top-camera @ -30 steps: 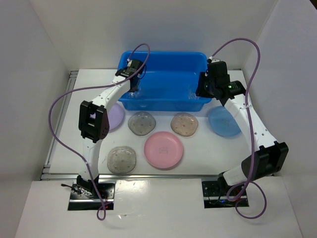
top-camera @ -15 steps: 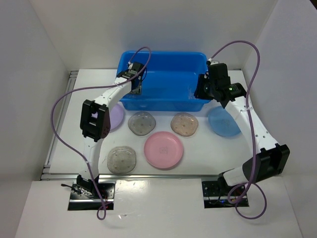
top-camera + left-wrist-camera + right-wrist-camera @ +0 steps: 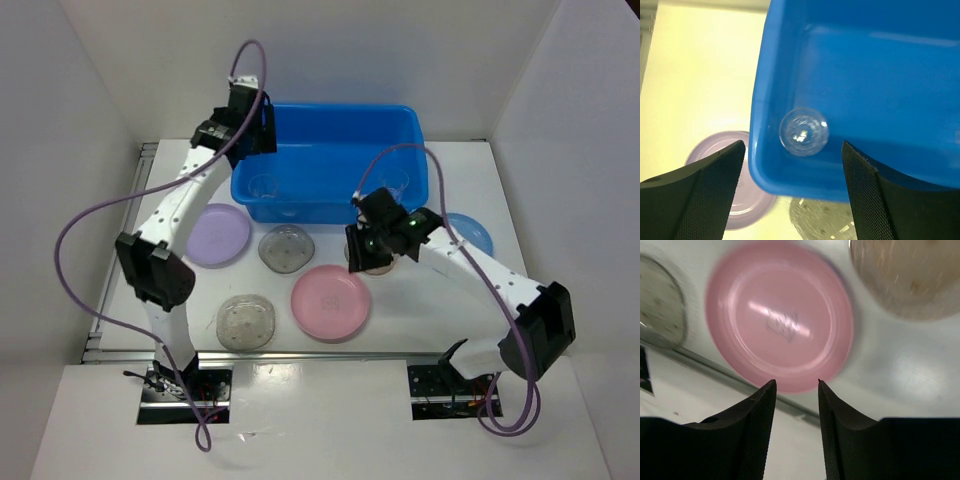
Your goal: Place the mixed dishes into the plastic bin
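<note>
Cup (image 3: 803,132) in bin (image 3: 890,75); left jaws wide; right jaws apart, near pink plate (image 3: 780,315)

My left arm (image 3: 172,208) and right arm (image 3: 480,268) are white with black joints (image 3: 157,272), each trailing a purple cable (image 3: 60,243); fingers (image 3: 700,192) black, textured.

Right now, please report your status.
Left jaws open above bin. Right jaws open near pink plate. Clear cup in bin. Nothing blocking.
</note>
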